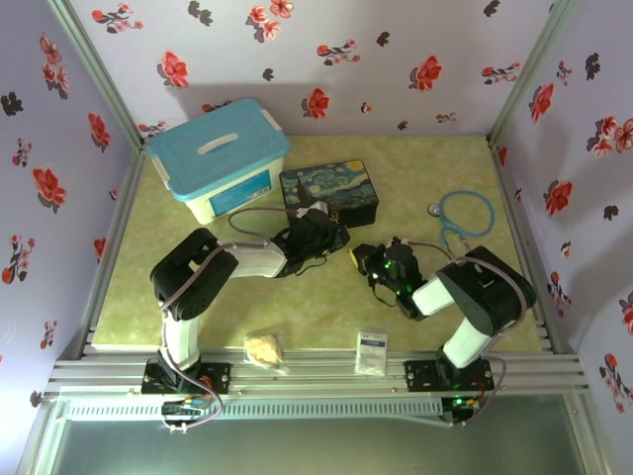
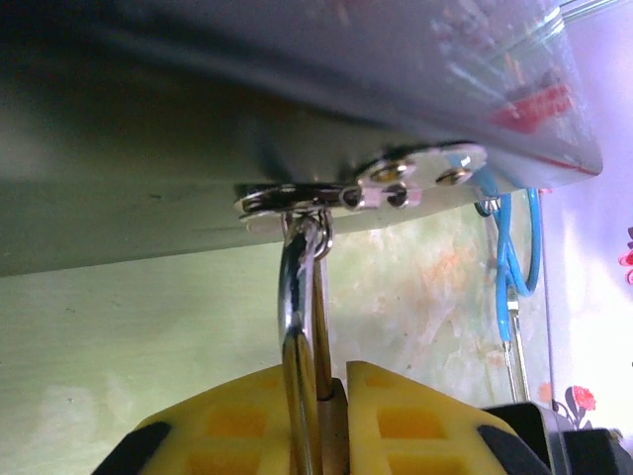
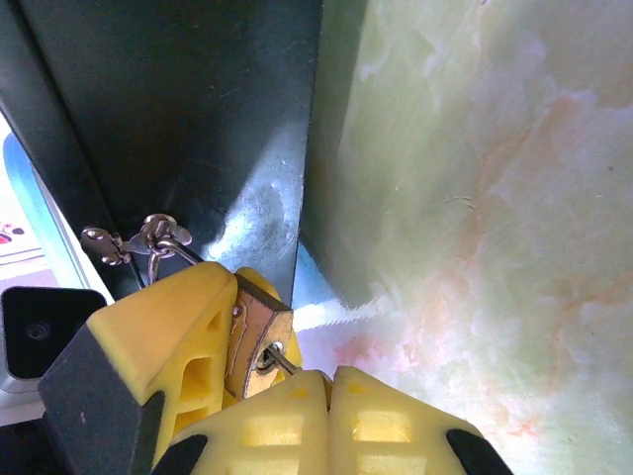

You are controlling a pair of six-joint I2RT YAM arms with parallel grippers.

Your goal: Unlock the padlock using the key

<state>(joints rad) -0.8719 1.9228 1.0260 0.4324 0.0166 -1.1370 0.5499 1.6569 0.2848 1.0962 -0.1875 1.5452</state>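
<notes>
Your left tool [image 2: 324, 391] clamps the rigid padlock [image 3: 259, 332]; your right tool [image 3: 331, 381], at 6 o'clock, pinches the thin key [image 3: 281, 362], probably slippery: hold its head firmly.

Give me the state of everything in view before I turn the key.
padlock: shackle looped through the hasp, looks closed, clamped in the left gripper.
key: tip in the padlock's keyhole, pinched by the right gripper.
left gripper: shut on the padlock.
right gripper: shut on the key.
starry-night tin: lid down, hasp fastened.
plastic storage box: closed.
stethoscope: lying loose, untouched.
</notes>
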